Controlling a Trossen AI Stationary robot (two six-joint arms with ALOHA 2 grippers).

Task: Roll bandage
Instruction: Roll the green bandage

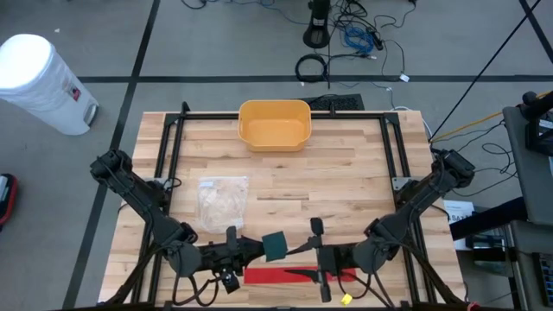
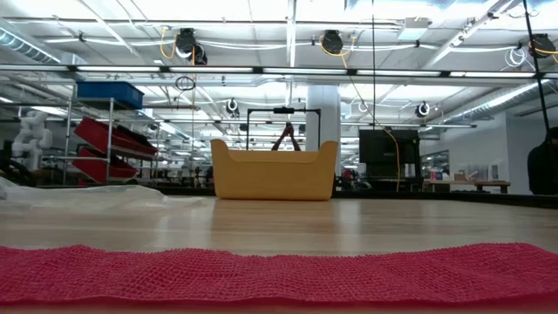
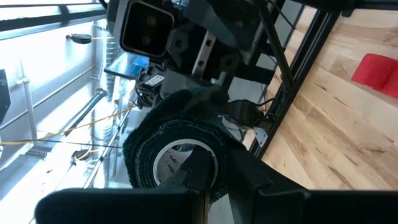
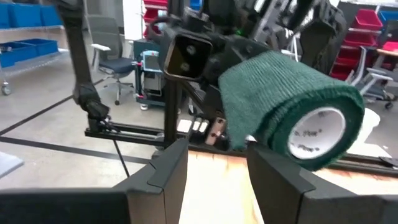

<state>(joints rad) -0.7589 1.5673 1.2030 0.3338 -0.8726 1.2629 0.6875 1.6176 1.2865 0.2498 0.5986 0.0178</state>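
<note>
A dark green bandage roll (image 1: 275, 245) with a white core (image 4: 318, 134) hangs above the table's near edge, between my two grippers. My left gripper (image 1: 259, 249) comes level from the left and is shut on it. My right gripper (image 4: 217, 155) faces it from the right, also level. It is open, and its fingertips stand just short of the roll's lower edge. A red bandage strip (image 1: 298, 275) lies flat on the table below them. It crosses the foreground of the low view (image 2: 279, 270). My left gripper (image 3: 217, 169) pinches the roll's wall at its near end (image 3: 214, 146). One finger (image 3: 198, 177) lies over the white core's opening and the other (image 3: 252, 177) stands outside the green wrap. The fingers come level from the table's left. The roll is lifted clear of the table.
A yellow bin (image 1: 274, 124) stands at the table's far middle. A clear plastic bag (image 1: 223, 200) lies left of centre. A black frame (image 1: 173, 147) runs along the table's sides and far edge. A white cylinder (image 1: 39, 82) stands on the floor, far left.
</note>
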